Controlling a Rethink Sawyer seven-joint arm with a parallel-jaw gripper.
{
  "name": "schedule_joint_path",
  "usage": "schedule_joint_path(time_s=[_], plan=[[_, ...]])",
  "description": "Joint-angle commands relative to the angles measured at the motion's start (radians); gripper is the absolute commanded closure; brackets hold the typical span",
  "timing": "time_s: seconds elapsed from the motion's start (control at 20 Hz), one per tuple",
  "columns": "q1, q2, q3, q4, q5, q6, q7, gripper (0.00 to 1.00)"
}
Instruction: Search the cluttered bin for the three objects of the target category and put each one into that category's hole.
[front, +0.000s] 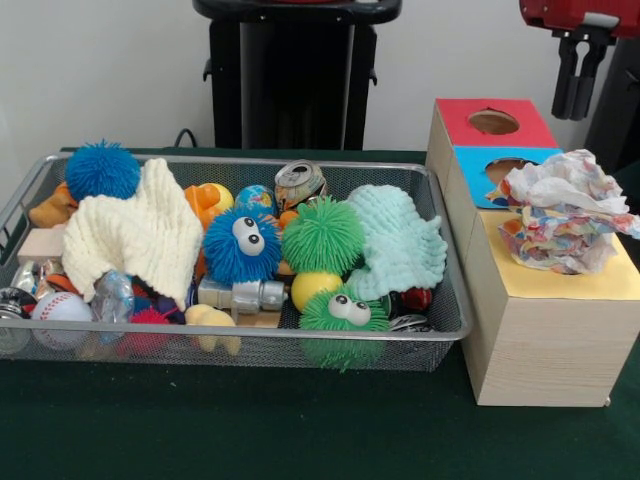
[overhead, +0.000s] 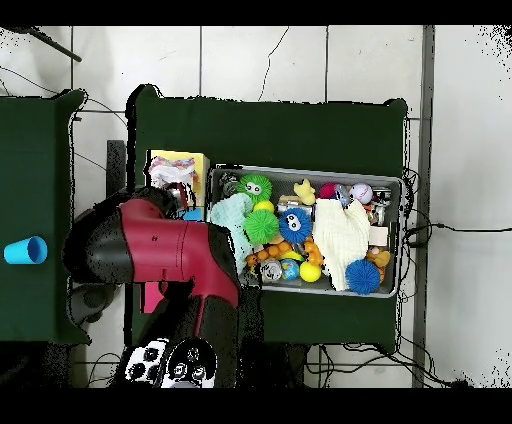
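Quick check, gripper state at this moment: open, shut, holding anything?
Gripper: shut and empty, its two black fingers hanging together above the wooden box, well over the crumpled paper.

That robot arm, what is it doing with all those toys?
Right now it holds nothing. Its gripper hangs closed above the wooden box with the coloured top. A crumpled paper ball sits on the box's yellow part. The wire basket beside it is full of fuzzy balls, cloths and small toys.
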Motion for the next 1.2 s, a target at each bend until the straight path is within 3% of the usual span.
schedule_joint_path(time_s=[0.05,1.2], plan=[[-0.016,0.045,0.092,0.053,-0.003,-0.038,0.188,1.0],[-0.052,0.087,0.138,0.059,-0.017,-0.125,0.172,1.0]])
